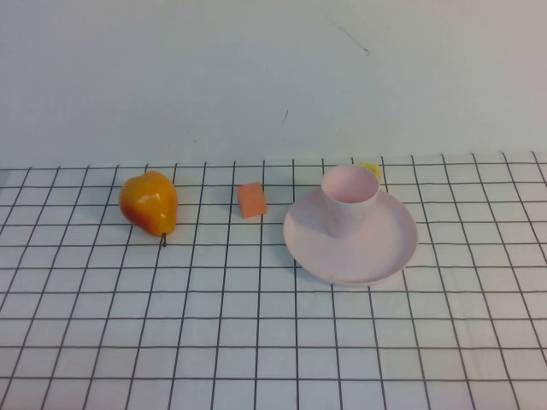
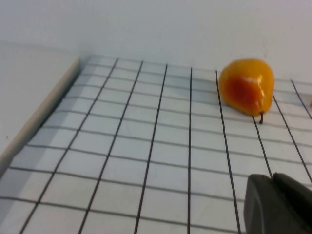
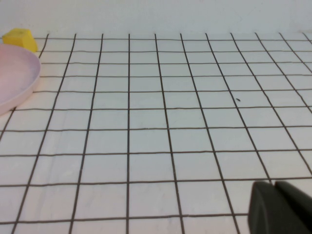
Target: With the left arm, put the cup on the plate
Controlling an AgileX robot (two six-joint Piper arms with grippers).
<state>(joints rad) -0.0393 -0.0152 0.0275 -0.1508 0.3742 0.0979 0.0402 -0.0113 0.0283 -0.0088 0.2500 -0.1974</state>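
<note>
Cup (image 1: 349,198): upright on the plate (image 1: 380,252), toward its far side.
Left gripper (image 2: 279,204): closed, empty, well above the table, away from the pear (image 2: 246,87).
Right gripper (image 3: 282,207): fingers look together, empty, well clear of the plate.

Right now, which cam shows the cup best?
The high view: the cup stands upright on the plate, fully visible. The right wrist view catches the plate's edge and the yellow block, no cup; the left wrist view shows just the pear.

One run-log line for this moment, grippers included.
cup upright on plate | left gripper shut, away from pear | right gripper shut, parked
</note>
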